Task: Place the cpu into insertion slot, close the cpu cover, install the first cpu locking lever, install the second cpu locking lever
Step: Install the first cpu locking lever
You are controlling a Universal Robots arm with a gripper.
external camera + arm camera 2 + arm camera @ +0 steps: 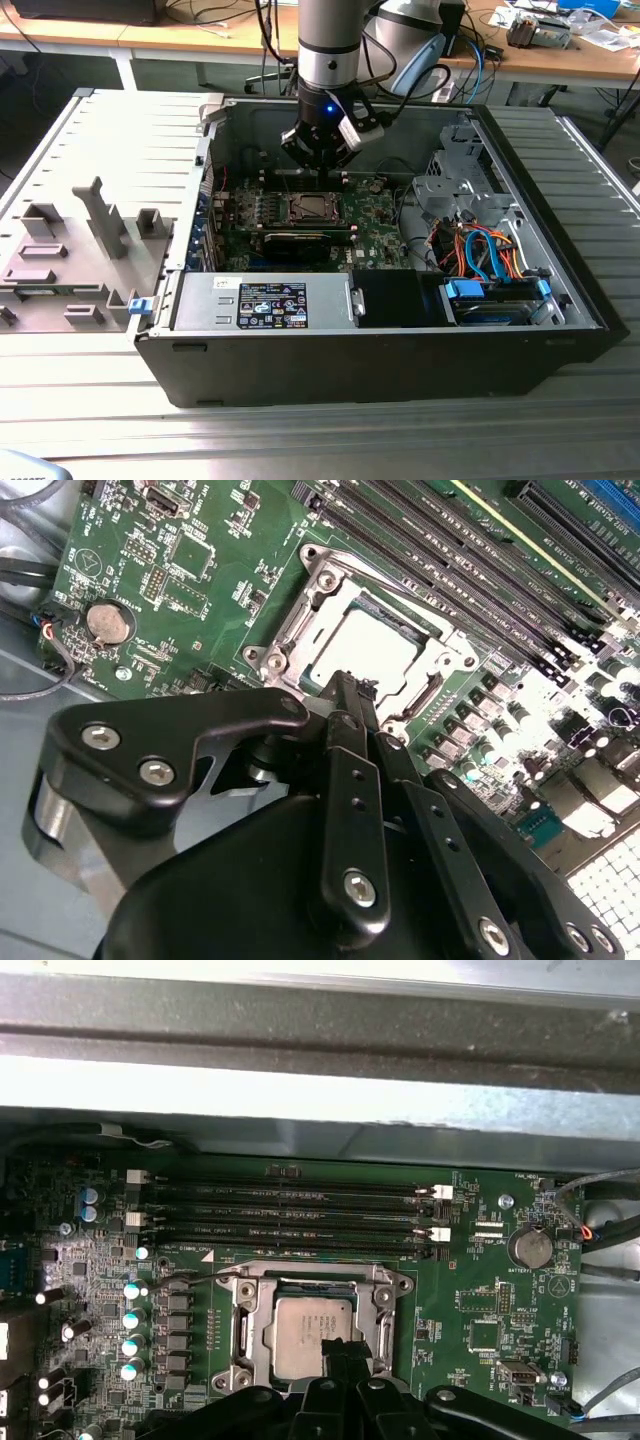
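Here cpu (312, 1332) seated in insertion slot (243, 1332).

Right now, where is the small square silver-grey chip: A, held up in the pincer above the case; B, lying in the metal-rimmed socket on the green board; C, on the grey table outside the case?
B: the small square silver-grey chip lies flat inside the metal-rimmed socket, with the black pincer at its edge.
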